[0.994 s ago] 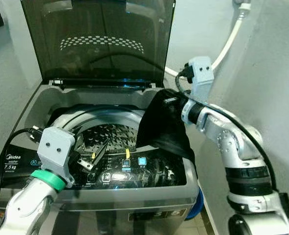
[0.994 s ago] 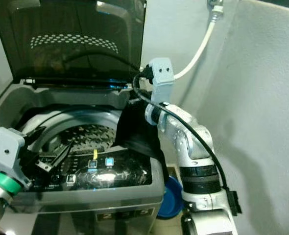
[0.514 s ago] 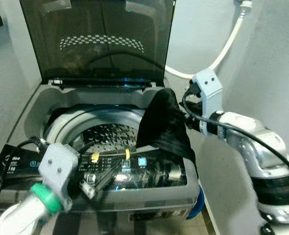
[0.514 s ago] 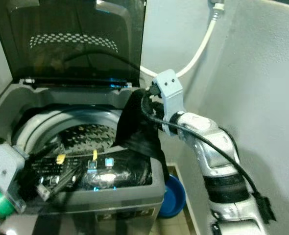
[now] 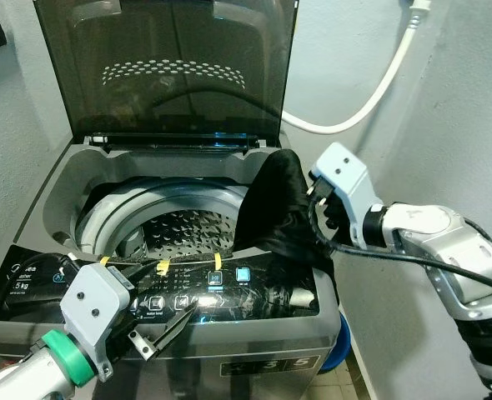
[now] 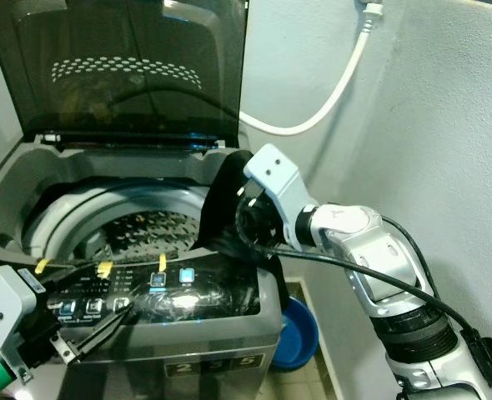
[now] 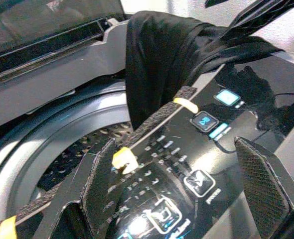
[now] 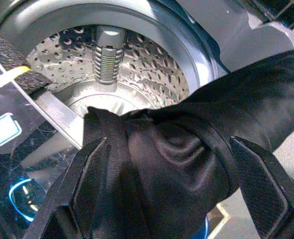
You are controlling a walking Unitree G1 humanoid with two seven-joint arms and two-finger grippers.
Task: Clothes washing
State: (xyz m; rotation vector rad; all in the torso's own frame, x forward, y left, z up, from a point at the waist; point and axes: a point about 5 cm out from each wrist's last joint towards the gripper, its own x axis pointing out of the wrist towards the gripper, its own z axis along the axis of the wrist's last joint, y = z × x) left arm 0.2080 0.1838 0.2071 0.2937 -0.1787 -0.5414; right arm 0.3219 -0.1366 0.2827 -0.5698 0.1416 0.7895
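Observation:
The top-loading washing machine [image 5: 304, 329] stands with its tinted lid [image 5: 171, 67] raised, and the steel drum [image 5: 179, 229] shows below. A black garment [image 5: 279, 204] hangs draped over the tub's right rim, partly over the control panel [image 5: 229, 292]. My right gripper [image 8: 167, 144] is at the garment's right side, open, with its fingers [image 8: 92, 169] spread either side of the bunched cloth [image 8: 162, 164]. My left gripper [image 5: 158, 333] is low at the machine's front edge, open with nothing in it, and its fingers [image 7: 264, 184] straddle the panel buttons.
A white hose [image 5: 379, 83] curves down the wall behind the machine. A blue basin [image 5: 339, 346] sits on the floor at the machine's right front corner. A grey wall closes in on the right, behind my right arm.
My left gripper has dropped from over the drum's front rim to the front of the control panel. The right arm has swung back to the right and lower; the garment stays on the rim.

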